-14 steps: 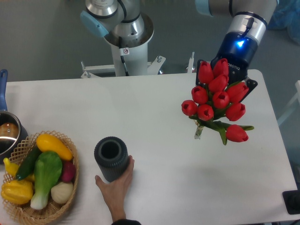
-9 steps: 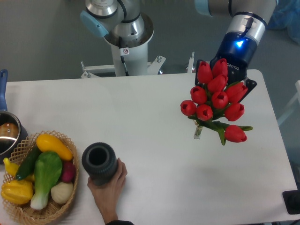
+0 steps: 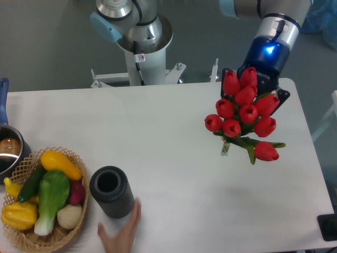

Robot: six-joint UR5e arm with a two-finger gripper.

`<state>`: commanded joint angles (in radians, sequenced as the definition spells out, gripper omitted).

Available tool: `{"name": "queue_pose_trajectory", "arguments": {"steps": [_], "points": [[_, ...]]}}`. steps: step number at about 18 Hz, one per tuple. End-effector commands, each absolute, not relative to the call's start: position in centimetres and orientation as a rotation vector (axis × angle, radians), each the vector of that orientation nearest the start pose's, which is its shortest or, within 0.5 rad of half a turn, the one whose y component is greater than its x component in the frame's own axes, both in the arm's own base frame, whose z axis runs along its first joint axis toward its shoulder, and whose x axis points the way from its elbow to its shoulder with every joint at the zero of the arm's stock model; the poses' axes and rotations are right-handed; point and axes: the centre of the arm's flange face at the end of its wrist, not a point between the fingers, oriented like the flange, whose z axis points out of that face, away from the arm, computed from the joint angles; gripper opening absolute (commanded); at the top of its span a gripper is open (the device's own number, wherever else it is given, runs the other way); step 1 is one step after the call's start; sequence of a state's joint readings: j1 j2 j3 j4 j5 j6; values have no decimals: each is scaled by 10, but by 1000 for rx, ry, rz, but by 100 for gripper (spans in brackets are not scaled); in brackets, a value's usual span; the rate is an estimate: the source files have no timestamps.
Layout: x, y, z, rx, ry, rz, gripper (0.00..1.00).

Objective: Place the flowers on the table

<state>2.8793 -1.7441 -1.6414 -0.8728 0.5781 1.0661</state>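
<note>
A person's hand (image 3: 120, 232) lay far left of the fingers, beside a dark ribbed cylindrical vase (image 3: 111, 192). The bunch of red tulips with green stems (image 3: 245, 117) was held in the fingers (image 3: 251, 92), over the right part of the smooth white bench (image 3: 168, 132), apparently not yet resting on it. The blooms hid the fingers; their state could not be told. Judgement: lower slowly until the stems lie on the bench, then release, away from the right edge.

Silver arm (image 3: 274, 23), pale-blue caps, glowing blue wrist ring, seemingly black tool (image 3: 247, 113)
</note>
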Motion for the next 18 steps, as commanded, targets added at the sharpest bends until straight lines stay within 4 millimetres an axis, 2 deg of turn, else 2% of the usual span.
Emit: {"name": "queue_pose_trajectory", "arguments": {"steps": [4,8,11,18], "points": [[-504,356,460,-2217,16,103,51],[-504,356,439,-2380,-5,168,51],[-494,375,421,-2547,20,231,51],[-477,401,381,-2744,67,255,51]]}}
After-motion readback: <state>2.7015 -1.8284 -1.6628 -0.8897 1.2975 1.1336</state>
